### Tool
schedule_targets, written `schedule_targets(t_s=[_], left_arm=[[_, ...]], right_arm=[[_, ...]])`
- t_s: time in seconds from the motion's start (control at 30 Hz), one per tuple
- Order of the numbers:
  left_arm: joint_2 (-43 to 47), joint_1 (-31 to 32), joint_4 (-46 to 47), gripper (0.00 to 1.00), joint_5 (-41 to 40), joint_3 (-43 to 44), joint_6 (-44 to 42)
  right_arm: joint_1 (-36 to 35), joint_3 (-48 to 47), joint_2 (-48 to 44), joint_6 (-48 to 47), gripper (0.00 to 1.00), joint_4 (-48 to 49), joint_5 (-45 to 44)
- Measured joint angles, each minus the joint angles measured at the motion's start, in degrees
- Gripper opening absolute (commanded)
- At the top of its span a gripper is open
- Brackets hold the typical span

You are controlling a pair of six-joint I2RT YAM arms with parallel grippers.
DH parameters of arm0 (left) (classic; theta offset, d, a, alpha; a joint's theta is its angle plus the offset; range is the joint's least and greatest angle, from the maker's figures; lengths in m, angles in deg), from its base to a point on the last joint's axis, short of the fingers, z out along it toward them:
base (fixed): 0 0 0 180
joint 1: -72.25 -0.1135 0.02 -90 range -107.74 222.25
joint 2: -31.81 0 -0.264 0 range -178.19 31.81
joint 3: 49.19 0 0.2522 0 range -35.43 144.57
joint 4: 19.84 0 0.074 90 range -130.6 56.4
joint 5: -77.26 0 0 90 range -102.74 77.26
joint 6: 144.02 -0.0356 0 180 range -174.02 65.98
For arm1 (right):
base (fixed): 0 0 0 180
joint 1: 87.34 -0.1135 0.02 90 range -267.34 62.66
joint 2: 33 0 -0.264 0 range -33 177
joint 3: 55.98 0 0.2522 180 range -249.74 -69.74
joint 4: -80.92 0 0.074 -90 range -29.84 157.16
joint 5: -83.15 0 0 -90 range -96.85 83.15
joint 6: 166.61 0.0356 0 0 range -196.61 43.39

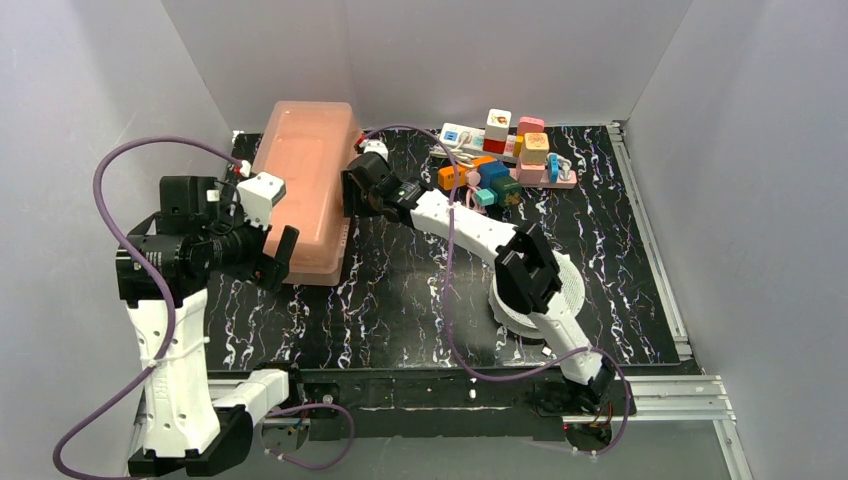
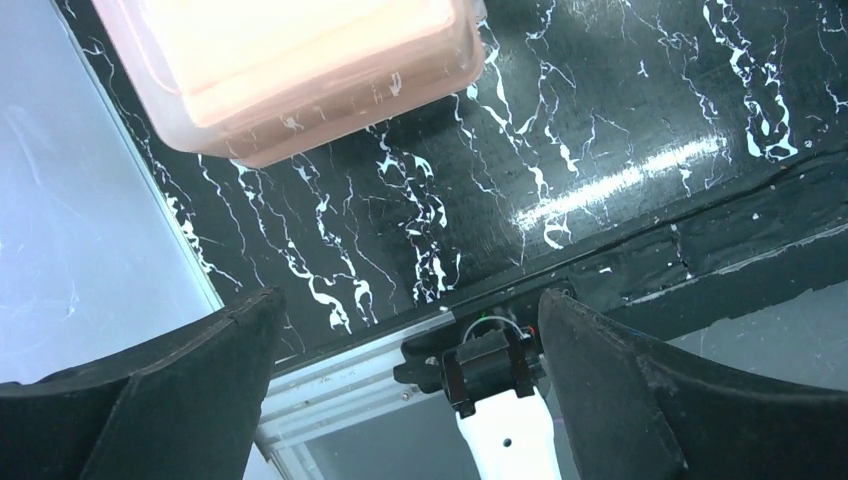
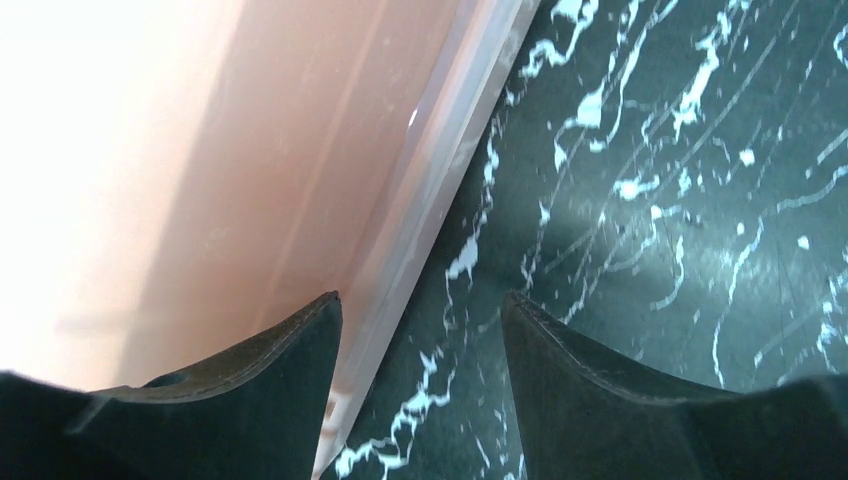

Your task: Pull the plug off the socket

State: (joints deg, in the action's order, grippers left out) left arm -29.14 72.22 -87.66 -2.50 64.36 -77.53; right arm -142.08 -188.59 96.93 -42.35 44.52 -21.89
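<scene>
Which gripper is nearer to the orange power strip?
Right. The right gripper is beside the pink bin, left of the orange power strip; the left gripper is at the bin's near end.

The left arm (image 1: pixel 170 330) rises from the near left corner of the table (image 1: pixel 400 300) and folds back along the left edge. The left end effector (image 1: pixel 278 258) angles downward, jaws spread wide and empty. The right arm (image 1: pixel 470 225) stretches from the near right corner toward the far left, the right end effector (image 1: pixel 350 195) parted, gripping nothing
</scene>
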Motion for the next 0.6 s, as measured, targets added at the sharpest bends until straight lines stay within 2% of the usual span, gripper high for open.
schedule_targets(t_s=[0.2, 0.33, 0.4, 0.5, 0.6], left_arm=[[-0.7, 0.0, 0.0, 0.98, 0.2, 0.0, 0.1], [-1.6, 0.0, 0.1, 0.98, 0.8, -1.4, 0.1], [-2.6, 0.0, 0.1, 0.98, 2.2, -1.9, 0.6], [-5.7, 0.9, 0.9, 0.98, 5.4, -1.7, 3.1], [-10.3, 6.2, 4.5, 0.98, 7.1, -2.1, 5.3]], right_arm=[[1.1, -10.5, 7.5, -0.7, 0.68, 0.6, 0.7], [1.7, -10.5, 8.5, -1.0, 0.68, 4.4, 11.8], [2.1, -4.7, 5.8, -0.4, 0.68, 7.9, 15.5], [3.8, 14.2, -5.0, 0.3, 0.68, 12.4, 18.8], [8.4, 27.6, -17.1, -0.1, 0.68, 12.5, 18.7]])
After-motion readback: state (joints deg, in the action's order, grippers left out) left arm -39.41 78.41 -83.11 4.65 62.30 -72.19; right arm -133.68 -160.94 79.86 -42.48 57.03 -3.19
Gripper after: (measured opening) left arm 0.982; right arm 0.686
